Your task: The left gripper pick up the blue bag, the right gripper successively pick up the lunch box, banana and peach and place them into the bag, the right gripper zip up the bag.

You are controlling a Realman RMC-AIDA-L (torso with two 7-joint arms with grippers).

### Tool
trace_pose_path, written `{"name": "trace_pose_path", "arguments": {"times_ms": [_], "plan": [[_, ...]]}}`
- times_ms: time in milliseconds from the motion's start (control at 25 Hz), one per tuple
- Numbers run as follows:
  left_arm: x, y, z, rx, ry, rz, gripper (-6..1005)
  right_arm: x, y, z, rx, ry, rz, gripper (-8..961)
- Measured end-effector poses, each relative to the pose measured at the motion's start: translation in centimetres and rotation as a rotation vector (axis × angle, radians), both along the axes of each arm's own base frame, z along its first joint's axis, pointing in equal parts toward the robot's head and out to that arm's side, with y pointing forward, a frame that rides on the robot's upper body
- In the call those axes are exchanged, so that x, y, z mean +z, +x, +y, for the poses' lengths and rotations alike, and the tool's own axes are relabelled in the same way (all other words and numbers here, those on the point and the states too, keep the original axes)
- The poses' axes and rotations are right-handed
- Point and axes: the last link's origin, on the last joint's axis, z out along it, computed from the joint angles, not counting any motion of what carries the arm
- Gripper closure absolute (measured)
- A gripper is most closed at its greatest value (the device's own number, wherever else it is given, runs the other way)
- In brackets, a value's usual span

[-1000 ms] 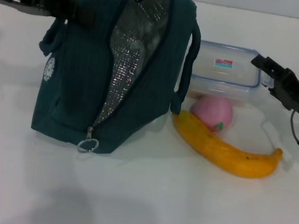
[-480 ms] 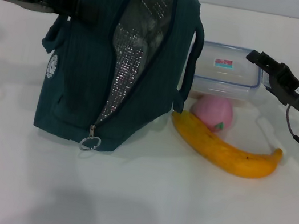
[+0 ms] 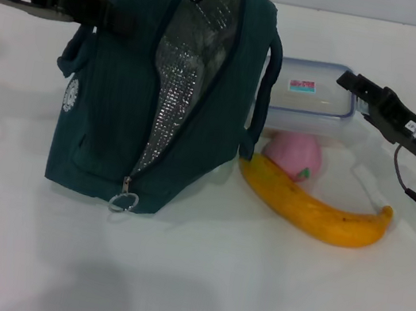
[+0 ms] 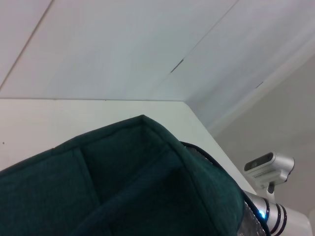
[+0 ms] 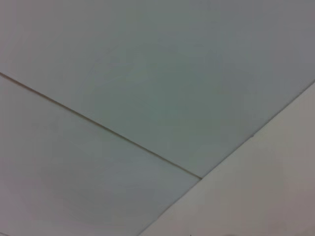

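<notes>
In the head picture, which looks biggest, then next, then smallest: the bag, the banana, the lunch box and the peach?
1. bag
2. banana and lunch box: too alike, and the box sits farther back, partly hidden
3. peach

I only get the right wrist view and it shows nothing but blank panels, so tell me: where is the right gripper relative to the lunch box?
Observer: In the head view, the right gripper is at the right end of the lunch box, which sits just behind the peach.
Operator: Is the bag ready to load?
Observer: The blue bag stands upright with its zipper open and its foil lining showing.
Operator: And the other arm?
Observer: The left gripper meets the bag's upper left side, by a handle.
</notes>
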Motion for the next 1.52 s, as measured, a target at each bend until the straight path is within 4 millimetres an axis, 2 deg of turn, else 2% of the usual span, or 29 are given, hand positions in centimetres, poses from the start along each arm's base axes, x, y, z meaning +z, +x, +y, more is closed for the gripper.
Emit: {"name": "trace_pose_path", "arguments": {"times_ms": [200, 400, 600, 1520], "plan": [[0.0, 0.0, 0.0, 0.001, -0.001, 0.000, 955, 0.1, 0.1, -0.2, 0.030, 0.019, -0.030, 403], [0.0, 0.0, 0.0, -0.001, -0.001, 0.000, 955, 0.3, 0.0, 0.0, 0.041, 0.039, -0.031, 615], [0.0, -0.1, 0.0, 0.000, 0.000, 0.001, 955, 0.5, 0.3, -0.2, 0.024, 0.051, -0.021, 728], [-0.2, -0.4, -0.5, 0.008, -0.009, -0.002, 955, 1.7, 0.2, -1.6, 0.108, 0.131, 0.045, 760]]}}
